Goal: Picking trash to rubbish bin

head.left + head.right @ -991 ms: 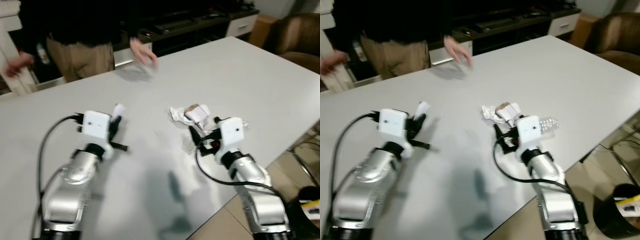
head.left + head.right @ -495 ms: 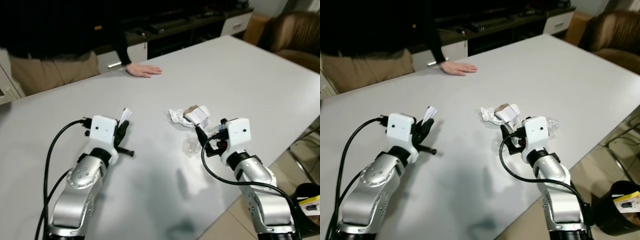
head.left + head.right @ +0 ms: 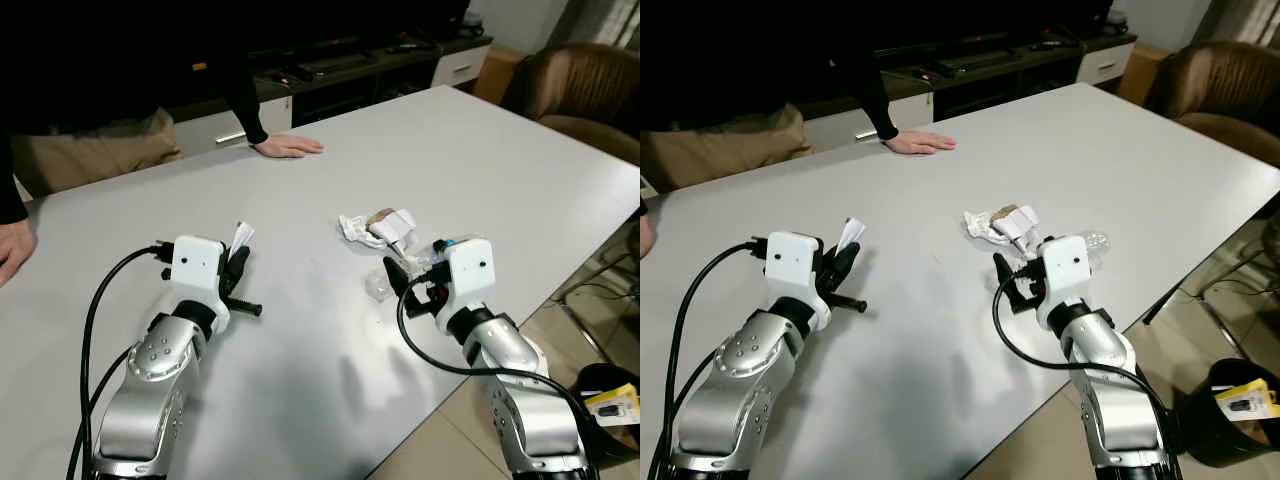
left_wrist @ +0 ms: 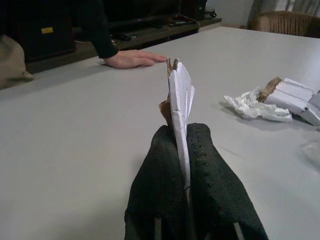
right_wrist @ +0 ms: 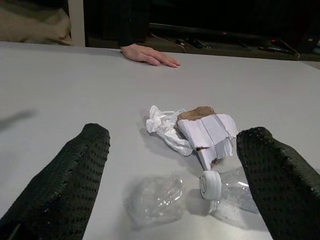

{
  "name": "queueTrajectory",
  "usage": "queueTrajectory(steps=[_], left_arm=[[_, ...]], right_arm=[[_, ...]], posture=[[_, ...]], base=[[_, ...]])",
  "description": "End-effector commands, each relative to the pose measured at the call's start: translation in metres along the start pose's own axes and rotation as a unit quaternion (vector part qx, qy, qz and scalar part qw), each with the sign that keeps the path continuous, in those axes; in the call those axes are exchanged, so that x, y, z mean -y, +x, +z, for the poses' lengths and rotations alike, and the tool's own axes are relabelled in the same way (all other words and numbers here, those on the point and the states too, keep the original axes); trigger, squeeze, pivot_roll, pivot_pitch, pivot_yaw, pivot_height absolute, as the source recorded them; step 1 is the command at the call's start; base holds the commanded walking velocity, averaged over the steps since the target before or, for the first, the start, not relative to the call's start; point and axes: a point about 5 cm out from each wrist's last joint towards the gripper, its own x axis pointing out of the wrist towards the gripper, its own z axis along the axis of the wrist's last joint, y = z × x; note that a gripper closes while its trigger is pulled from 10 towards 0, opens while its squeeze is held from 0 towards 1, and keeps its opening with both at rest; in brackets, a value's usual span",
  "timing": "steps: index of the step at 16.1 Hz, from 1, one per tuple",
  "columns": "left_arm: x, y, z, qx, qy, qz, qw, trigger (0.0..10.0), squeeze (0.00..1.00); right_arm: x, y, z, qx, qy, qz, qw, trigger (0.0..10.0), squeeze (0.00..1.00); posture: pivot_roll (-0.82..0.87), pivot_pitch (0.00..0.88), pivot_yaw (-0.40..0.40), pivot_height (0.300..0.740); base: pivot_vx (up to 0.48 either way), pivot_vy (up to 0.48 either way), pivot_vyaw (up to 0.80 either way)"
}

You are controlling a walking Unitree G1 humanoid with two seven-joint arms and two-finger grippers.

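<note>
No legible text, brand, number or sign appears anywhere. The yellow item point(image 3: 1241, 402) in the bin point(image 3: 1230, 420) carries a dark mark too small to read, and the folded paper point(image 4: 179, 102) shows no print.

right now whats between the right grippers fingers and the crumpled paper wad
In the right wrist view, a clear plastic bottle with a white cap and a clear plastic scrap lie between the open right gripper and the paper wad.

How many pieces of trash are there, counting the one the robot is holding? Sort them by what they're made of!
Paper: 3 (the folded scrap in the left claw, the crumpled tissue, the torn carton)
Clear plastic: 2 (the bottle, the crumpled film)
Total: 5
</note>
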Motion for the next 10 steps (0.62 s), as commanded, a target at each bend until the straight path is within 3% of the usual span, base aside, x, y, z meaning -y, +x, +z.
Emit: queueTrajectory(steps=[1, 4, 7, 8, 10], left_arm=[[-0.0014, -0.0018, 0.0018, 0.002, -0.002, 0.006, 1.000, 10.0, 0.00], [-0.0016, -0.0029, 0.0011, -0.005, 0.010, 0.009, 1.000, 10.0, 0.00], [-0.0003, -0.0022, -0.0012, -0.016, 0.014, 0.008, 1.000, 10.0, 0.00], [-0.0012, -0.0015, -0.0022, -0.021, -0.009, 0.009, 1.000, 10.0, 0.00], [-0.0022, -0.0008, -0.0012, -0.022, 0.006, 0.006, 1.000, 10.0, 0.00]], right_arm=[[-0.0008, 0.0007, 0.0035, 0.004, -0.001, 0.009, 1.000, 10.0, 0.00], [0.0000, 0.0054, 0.0059, 0.005, 0.001, 0.014, 1.000, 10.0, 0.00], [-0.0012, 0.0054, 0.0044, 0.003, -0.001, 0.018, 1.000, 10.0, 0.00], [-0.0016, 0.0053, 0.0043, 0.002, 0.000, 0.018, 1.000, 10.0, 0.00], [-0.0030, 0.0043, 0.0023, -0.001, 0.002, 0.018, 1.000, 10.0, 0.00]], posture=[[-0.02, 0.000, -0.056, 0.740], [-0.02, 0.000, -0.061, 0.740], [-0.02, 0.000, -0.057, 0.740], [-0.02, 0.000, -0.056, 0.740], [-0.02, 0.000, -0.051, 0.740]], base=[[0.000, 0.000, 0.00], [0.000, 0.000, 0.00], [0.000, -0.480, 0.00], [0.000, 0.000, 0.00], [0.000, 0.000, 0.00]])
